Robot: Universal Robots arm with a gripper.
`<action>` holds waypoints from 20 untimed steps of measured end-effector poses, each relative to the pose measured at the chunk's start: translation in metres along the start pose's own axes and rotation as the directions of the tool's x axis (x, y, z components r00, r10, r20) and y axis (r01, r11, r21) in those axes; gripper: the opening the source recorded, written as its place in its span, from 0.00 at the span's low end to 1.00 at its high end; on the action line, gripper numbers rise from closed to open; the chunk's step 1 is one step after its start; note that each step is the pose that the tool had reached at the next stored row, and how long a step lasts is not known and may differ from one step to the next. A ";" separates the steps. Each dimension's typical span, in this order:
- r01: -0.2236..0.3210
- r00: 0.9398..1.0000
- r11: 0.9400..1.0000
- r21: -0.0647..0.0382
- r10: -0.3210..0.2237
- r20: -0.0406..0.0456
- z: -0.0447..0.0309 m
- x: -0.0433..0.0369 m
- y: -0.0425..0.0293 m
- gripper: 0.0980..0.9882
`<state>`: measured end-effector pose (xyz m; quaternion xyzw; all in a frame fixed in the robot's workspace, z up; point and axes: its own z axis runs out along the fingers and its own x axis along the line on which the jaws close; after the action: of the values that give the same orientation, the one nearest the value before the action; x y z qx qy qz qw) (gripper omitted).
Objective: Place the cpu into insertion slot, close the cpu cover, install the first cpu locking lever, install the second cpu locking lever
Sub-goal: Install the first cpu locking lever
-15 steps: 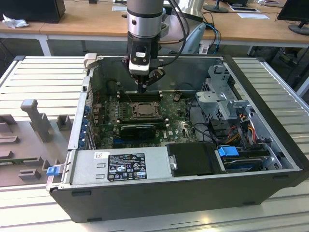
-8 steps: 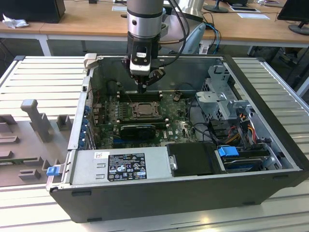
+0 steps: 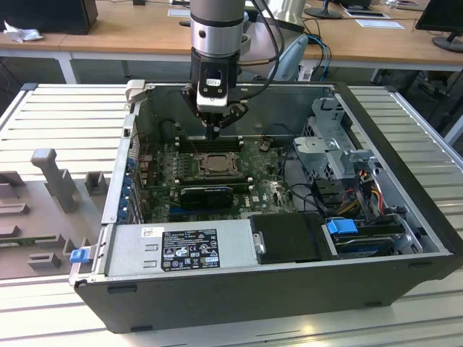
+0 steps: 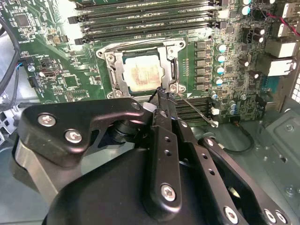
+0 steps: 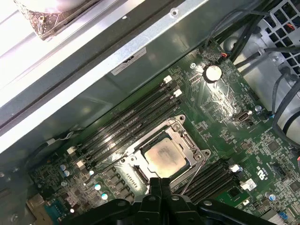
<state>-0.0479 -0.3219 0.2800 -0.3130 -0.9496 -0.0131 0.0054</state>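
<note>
Cpu [image 5: 164, 157] in insertion slot [image 5: 187, 140], memory slots [image 5: 136, 117] flanking

The cpu [image 4: 144, 75] has a pale metal top with a dull sheen, mottled by brownish smears. Framing the cpu, the cpu cover [image 4: 117, 77] is bare grey metal. The motherboard [image 4: 61, 51] around the cpu is glossy green, and the memory slots [image 4: 140, 21] beside the cpu are black plastic. The gripper [image 4: 161, 91] at the cpu's edge is matt black with bright metal screws.
</note>
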 end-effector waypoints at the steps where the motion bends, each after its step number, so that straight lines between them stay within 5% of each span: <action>1: 0.009 1.000 1.000 0.000 -0.009 0.000 0.0000 0.0000 0.0000 0.01; 10: 0.060 0.998 0.998 0.001 -0.060 -0.001 0.0000 -0.0004 -0.0006 0.01; 20: 0.171 0.985 0.985 0.003 -0.171 -0.004 0.0000 -0.0005 -0.0006 0.01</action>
<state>-0.0479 -0.3227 0.2800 -0.2305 -0.9730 -0.0126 0.0065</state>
